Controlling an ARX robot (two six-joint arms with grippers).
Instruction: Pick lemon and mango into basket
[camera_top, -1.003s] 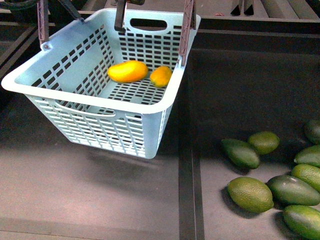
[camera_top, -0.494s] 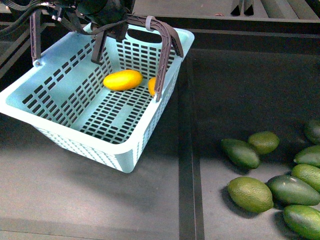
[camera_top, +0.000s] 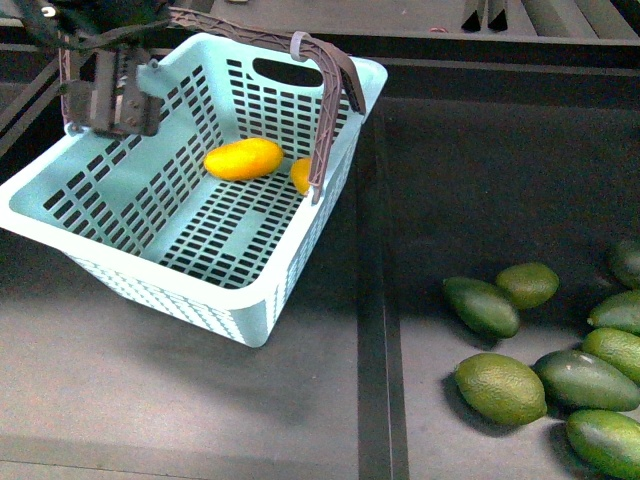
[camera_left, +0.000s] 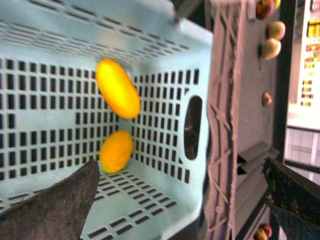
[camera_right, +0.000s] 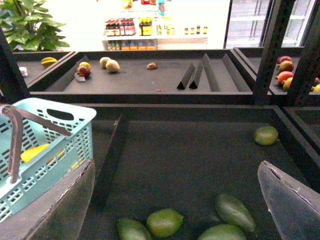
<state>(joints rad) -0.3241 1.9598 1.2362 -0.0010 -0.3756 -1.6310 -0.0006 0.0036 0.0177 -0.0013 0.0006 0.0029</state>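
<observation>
— What do you get from the front?
— Your left tool hangs over the basket's far-left wall; you cannot tell its opening here. Inside lie the mango and lemon, the lemon half hidden by a handle. Green fruits sit well off to the right.

— Left wrist?
— Wide apart, holding nothing; mango and lemon lie ahead, near each other.

— Right wrist?
— Your right tool is wide, empty, above the dark worktop; the basket stands off to one side.
</observation>
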